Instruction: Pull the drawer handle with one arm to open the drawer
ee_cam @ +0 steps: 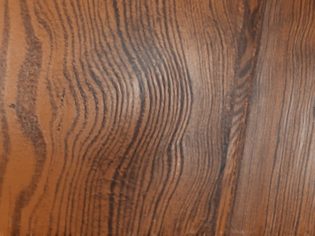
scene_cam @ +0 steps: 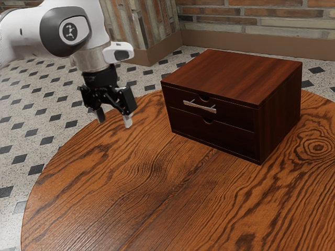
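Pointing downward, tool (scene_cam: 114, 122) hovers spread above table (scene_cam: 157, 209).

A round wooden table (scene_cam: 157, 198) with bold dark grain carries a dark reddish-brown wooden two-drawer cabinet (scene_cam: 235, 78), standing flat; most of the tabletop spreads before the cabinet's drawer fronts.

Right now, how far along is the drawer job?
Nothing done yet: the top drawer looks shut, flush with the one below. Under way: the open, empty hand hovers over the table, apart from the handle. Left: reach the handle, grip it, pull.
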Controlling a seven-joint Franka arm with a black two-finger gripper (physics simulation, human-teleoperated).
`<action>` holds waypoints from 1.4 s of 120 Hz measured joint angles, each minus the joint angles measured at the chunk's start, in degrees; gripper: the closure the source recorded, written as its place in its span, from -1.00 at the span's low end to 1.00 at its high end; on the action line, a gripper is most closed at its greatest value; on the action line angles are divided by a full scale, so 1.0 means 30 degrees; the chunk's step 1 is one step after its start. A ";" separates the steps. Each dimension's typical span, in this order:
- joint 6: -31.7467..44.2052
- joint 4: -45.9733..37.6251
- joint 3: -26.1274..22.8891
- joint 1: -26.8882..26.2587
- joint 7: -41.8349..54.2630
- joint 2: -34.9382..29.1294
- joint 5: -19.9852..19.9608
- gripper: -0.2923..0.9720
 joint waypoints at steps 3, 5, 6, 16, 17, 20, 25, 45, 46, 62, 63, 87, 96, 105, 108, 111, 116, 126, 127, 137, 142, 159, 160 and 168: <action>-0.0107 0.0006 0.0004 -0.0039 0.0040 0.0004 -0.0018 -0.54; -0.0170 0.0008 0.0005 -0.0055 0.0066 0.0006 -0.0028 -0.54; -0.0200 0.0010 0.0006 -0.0060 0.0079 0.0011 -0.0033 -0.54; -0.0443 0.0015 -0.0012 -0.0084 0.0192 0.0075 -0.0046 -0.54; -0.0463 0.0015 -0.0013 -0.0085 0.0203 0.0086 -0.0046 -0.54; -0.0517 0.0026 -0.0015 -0.0088 0.0234 0.0106 -0.0042 -0.54; -0.0599 0.0086 -0.0017 -0.0093 0.0284 0.0107 -0.0034 -0.54; 0.0437 0.2105 -0.0582 -0.0260 0.4097 -0.2357 -0.0921 -0.54; 0.0512 0.2125 -0.0597 -0.0297 0.4415 -0.2400 -0.1018 -0.54; 0.0996 0.2203 -0.0830 -0.0799 0.8970 -0.1893 -0.2063 -0.54; 0.1023 0.2204 -0.0836 -0.0836 0.9223 -0.1808 -0.2035 -0.54; 0.2953 0.2204 -0.0897 -0.0754 1.5128 0.0280 -0.0402 -0.54; 0.3724 0.2127 -0.0888 -0.0696 1.7144 0.0893 -0.0435 -0.54; 0.4390 0.2044 -0.0873 -0.0781 1.8944 0.1165 -0.0500 -0.54; 0.4605 0.2031 -0.0881 -0.0794 1.9496 0.1320 -0.0514 -0.54; 0.4813 0.2023 -0.0895 -0.0820 2.0026 0.1482 -0.0524 -0.54; 0.5204 0.2015 -0.0911 -0.0882 2.0880 0.1825 -0.0538 -0.54; 0.5846 0.2008 -0.0943 -0.1004 2.2604 0.2126 -0.0725 -0.53; 0.5896 0.2008 -0.0941 -0.1010 2.2780 0.2134 -0.0772 -0.53; 0.6321 0.2008 -0.0930 -0.1025 2.4447 0.2196 -0.1218 -0.53; 0.6578 0.2008 -0.0928 -0.1025 2.5183 0.2231 -0.1353 -0.53; 0.7319 0.2025 -0.0927 -0.1043 2.7218 0.2987 -0.1590 -0.53; 0.7372 0.2026 -0.0927 -0.1044 2.7321 0.3014 -0.1598 -0.53; 0.7832 0.2033 -0.0950 -0.1047 2.8092 0.3161 -0.1646 -0.53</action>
